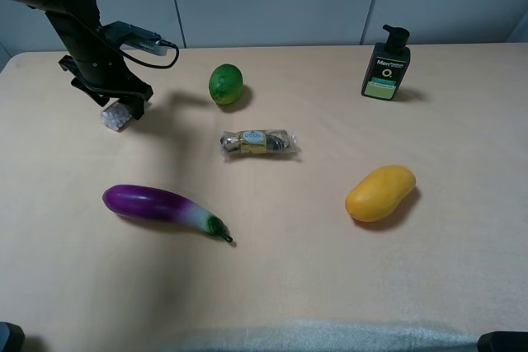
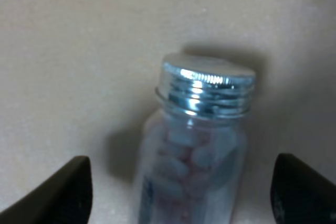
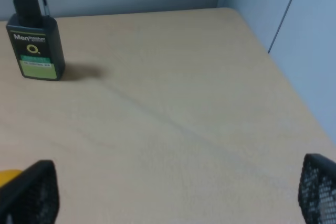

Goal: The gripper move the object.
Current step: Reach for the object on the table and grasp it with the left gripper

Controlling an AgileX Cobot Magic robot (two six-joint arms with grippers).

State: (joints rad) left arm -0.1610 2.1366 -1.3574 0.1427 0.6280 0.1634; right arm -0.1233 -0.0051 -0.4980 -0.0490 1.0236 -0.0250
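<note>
You're at the grab step: your left gripper [image 1: 107, 92] is spread wide over the pellet bottle [image 1: 115, 116] at the table's [image 1: 272, 286] far-left side, jaws either side, not touching. Next I'd squeeze below the silver cap [image 2: 207, 85], then lift.

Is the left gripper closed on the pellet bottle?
No, the fingers of the left gripper stand clear of the bottle on both sides, with table showing in each gap.
</note>
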